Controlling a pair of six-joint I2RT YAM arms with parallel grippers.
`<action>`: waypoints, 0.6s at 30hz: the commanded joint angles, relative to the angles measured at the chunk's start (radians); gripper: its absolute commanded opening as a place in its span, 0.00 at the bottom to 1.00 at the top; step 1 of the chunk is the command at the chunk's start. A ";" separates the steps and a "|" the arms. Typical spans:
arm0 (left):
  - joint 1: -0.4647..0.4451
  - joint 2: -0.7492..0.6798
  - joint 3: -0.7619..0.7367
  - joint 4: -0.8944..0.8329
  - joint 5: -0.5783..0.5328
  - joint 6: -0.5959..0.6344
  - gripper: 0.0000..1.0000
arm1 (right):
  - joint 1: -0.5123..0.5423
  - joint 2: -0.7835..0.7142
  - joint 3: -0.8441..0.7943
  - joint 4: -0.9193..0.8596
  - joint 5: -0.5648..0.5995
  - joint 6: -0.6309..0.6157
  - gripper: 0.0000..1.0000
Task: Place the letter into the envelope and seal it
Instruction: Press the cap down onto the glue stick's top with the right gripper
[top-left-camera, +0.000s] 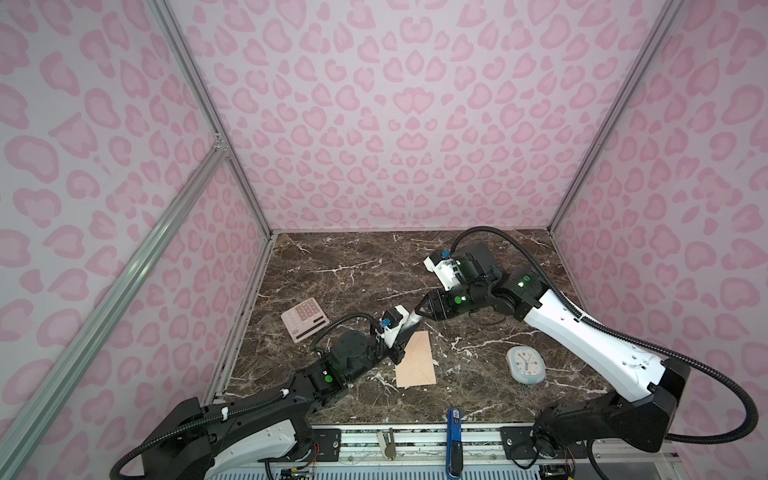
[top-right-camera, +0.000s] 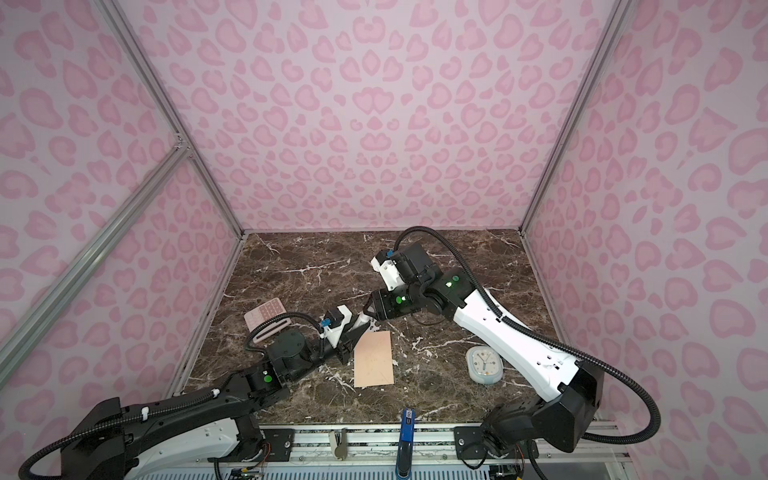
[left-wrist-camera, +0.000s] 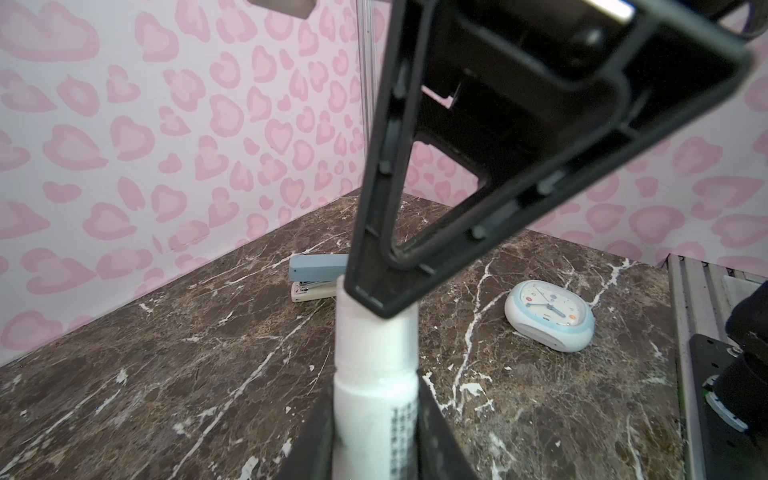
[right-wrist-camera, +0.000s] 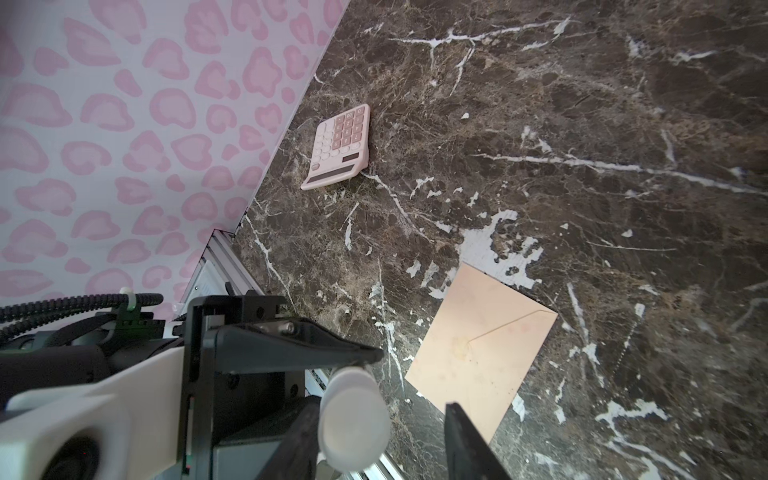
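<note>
envelope (top-left-camera: 415, 360) lies flat on the marble table (top-left-camera: 332, 270), flap down, letter not visible so prob. inside & sealed; my left gripper (left-wrist-camera: 376, 415) pinches the glue stick (left-wrist-camera: 374, 353), right gripper (right-wrist-camera: 380, 411) jaws spread round its cap, so i'd say only recapping's left.

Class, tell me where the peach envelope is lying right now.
In both top views the envelope lies flat on the marble table, near its front middle, between the pink calculator on the left and the clock on the right.

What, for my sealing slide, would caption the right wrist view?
Right hand open around the capped glue stick held by the left hand; closed envelope and pink calculator on marble.
</note>
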 joint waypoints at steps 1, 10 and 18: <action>-0.001 -0.009 0.007 0.105 0.008 0.003 0.04 | -0.015 -0.019 -0.014 0.024 0.060 0.022 0.50; -0.001 -0.002 0.017 0.114 0.009 0.003 0.04 | -0.004 -0.024 -0.048 0.061 0.028 0.032 0.44; -0.001 0.011 0.028 0.126 0.012 0.006 0.04 | 0.003 -0.023 -0.054 0.059 0.023 0.027 0.34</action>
